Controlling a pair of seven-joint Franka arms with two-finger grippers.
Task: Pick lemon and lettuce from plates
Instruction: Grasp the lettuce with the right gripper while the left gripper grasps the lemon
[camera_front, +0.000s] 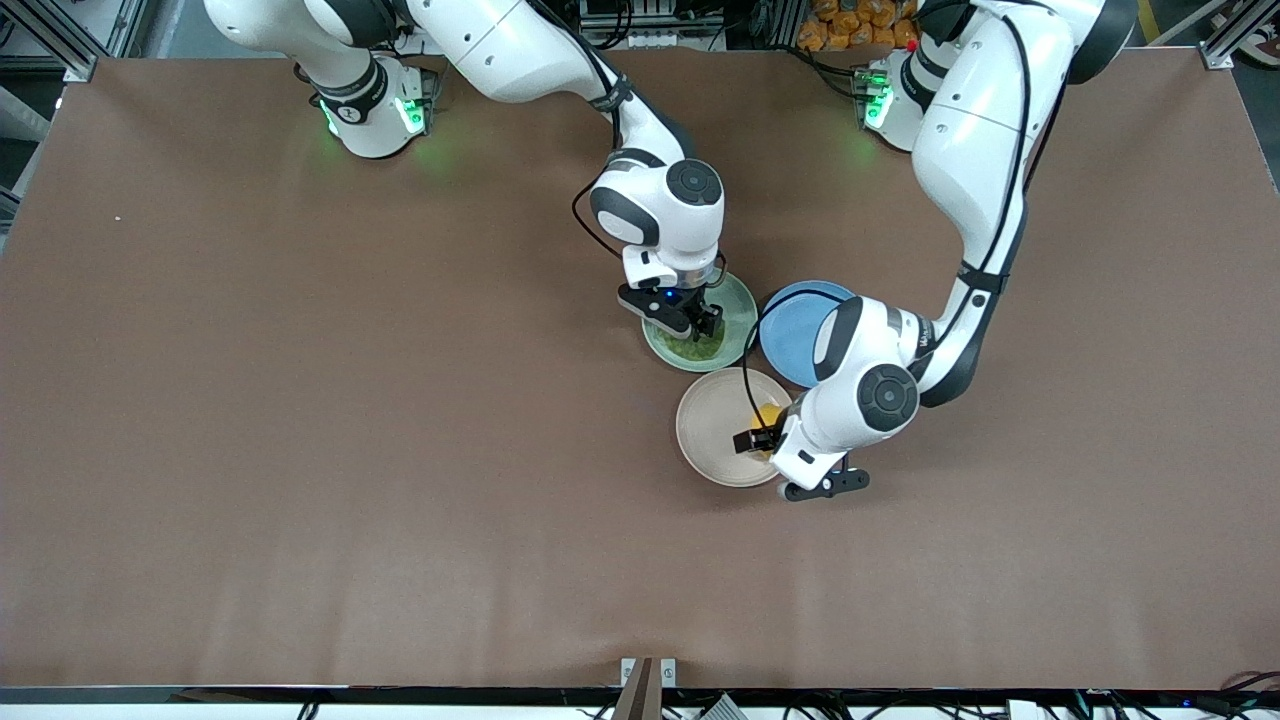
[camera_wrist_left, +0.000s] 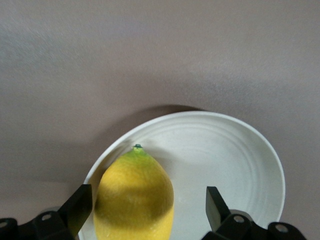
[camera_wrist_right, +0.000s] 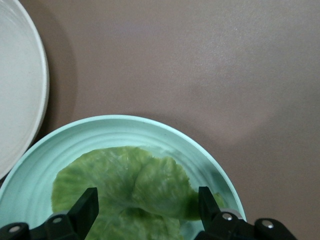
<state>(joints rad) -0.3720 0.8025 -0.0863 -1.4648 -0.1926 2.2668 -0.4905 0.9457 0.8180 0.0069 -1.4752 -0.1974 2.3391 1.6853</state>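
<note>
Lemon (camera_wrist_left: 134, 196) sat off-centre between the open left gripper (camera_wrist_left: 145, 207); it could roll. Right gripper (camera_wrist_right: 145, 207) gaped over lettuce (camera_wrist_right: 131, 192).

Lemon (camera_wrist_left: 134, 197): bright yellow, greenish at the nub, between black fingers (camera_wrist_left: 79, 207) of the left gripper (camera_wrist_left: 147, 207).
Plate (camera_wrist_left: 235, 165) under it: cream, faint ringed grooves.
Lettuce (camera_wrist_right: 127, 192): light green, crinkled, between the right gripper's (camera_wrist_right: 145, 210) black fingers.
Plate (camera_wrist_right: 30, 180) beneath: mint green, ringed.
Third plate (camera_front: 790, 335): blue.
Table (camera_front: 300, 400): brown.
Arms: white, black joints.
</note>
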